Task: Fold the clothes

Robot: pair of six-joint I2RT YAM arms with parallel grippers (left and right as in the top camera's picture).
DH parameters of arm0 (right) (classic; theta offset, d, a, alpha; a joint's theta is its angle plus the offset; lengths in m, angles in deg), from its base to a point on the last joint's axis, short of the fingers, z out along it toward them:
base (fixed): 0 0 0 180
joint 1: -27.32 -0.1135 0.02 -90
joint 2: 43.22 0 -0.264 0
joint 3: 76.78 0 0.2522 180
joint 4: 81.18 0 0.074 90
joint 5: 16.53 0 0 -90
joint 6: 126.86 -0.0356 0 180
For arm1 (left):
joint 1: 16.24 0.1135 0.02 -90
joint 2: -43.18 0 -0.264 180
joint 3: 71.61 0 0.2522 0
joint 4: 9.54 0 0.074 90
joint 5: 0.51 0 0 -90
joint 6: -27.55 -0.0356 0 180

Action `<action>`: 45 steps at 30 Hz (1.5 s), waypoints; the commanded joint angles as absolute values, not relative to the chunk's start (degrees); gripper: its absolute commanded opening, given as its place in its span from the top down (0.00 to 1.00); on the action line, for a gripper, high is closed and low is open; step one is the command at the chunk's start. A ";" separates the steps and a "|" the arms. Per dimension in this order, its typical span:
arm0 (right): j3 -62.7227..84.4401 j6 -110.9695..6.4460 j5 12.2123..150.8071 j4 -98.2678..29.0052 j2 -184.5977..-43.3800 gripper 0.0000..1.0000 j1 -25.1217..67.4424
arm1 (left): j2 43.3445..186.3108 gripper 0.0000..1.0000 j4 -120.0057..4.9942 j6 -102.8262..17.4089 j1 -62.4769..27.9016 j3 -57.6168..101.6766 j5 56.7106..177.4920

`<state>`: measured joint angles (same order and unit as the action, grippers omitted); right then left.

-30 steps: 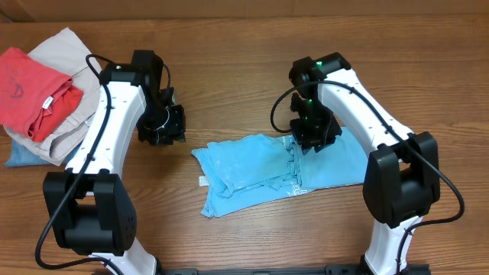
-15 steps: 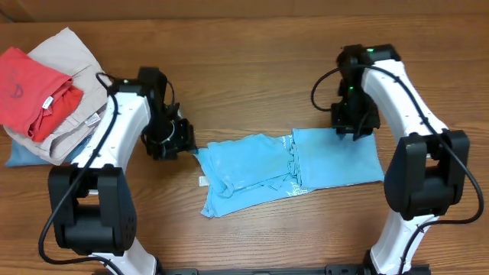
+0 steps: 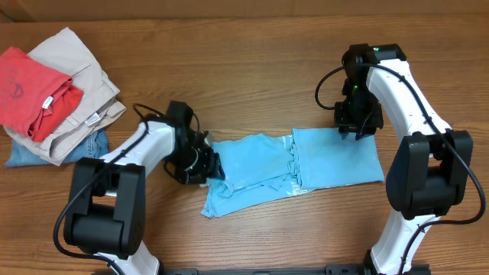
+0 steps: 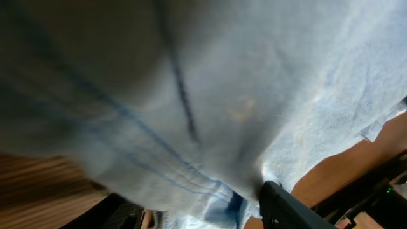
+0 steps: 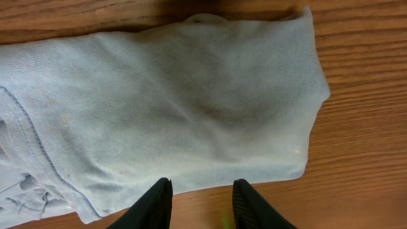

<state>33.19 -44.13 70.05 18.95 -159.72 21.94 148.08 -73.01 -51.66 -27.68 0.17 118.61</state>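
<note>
L end effector (image 3: 208, 165) now low on T-shirt (image 3: 260, 169), grip unclear; R end effector (image 5: 203, 186) apart

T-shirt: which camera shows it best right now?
Overhead: the whole T-shirt lies in frame, partly folded. The left wrist view shows mostly blurred blue cloth up close. The right wrist view shows one end and its edges, not the rest.

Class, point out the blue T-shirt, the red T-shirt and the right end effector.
blue T-shirt (image 3: 336, 156), overhead view, its smooth flat half.
red T-shirt (image 3: 30, 92), overhead view, its middle.
right end effector (image 5: 202, 186), right wrist view, midway between fingertips.
</note>
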 commanded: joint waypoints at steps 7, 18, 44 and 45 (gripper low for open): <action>34.04 -44.39 69.70 19.17 -157.32 0.65 21.83 | 148.06 0.40 -71.85 -49.67 -28.64 -1.44 119.31; 34.04 -44.39 69.67 20.11 -157.32 0.65 21.83 | 148.41 0.95 -69.01 -51.18 -28.29 -1.42 119.29; 34.13 -44.37 69.67 19.93 -157.32 0.64 23.34 | 148.39 0.94 -98.30 -61.17 -10.48 41.85 116.14; 34.13 -44.37 69.67 20.02 -157.32 0.64 23.34 | 148.39 0.94 -99.44 -61.08 -12.12 42.99 116.58</action>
<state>33.19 -44.13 70.05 20.04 -159.72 23.16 148.45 -97.06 -59.33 -7.29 37.50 113.23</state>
